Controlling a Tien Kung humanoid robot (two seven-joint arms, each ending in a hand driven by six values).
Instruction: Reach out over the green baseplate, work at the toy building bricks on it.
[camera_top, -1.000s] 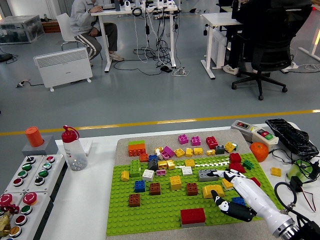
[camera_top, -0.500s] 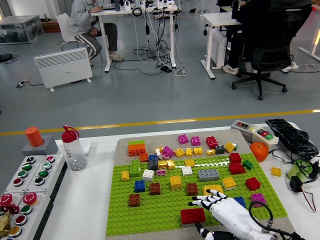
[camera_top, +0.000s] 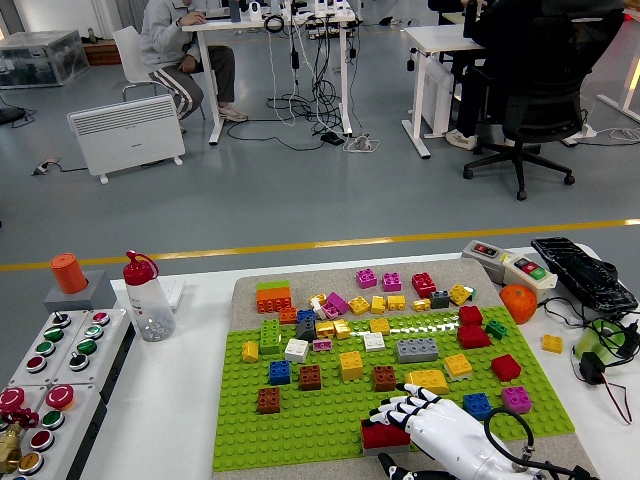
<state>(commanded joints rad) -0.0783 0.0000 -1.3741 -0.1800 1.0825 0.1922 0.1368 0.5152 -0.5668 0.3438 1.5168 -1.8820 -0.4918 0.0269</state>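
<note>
Red brick (camera_top: 385, 433) at the green baseplate's (camera_top: 320, 420) 6 o'clock lies under the spread right hand (camera_top: 425, 418), apparently ready for grasping.

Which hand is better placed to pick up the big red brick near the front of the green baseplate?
Right: the right hand is already over the green baseplate, fingers spread across the big red brick. No left hand is in view.

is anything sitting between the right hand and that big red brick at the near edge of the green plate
Nothing visible does. The right hand is already at the red brick on the green baseplate, its white fingers spread over the brick's top right part. Whether they actually touch it cannot be told.
</note>
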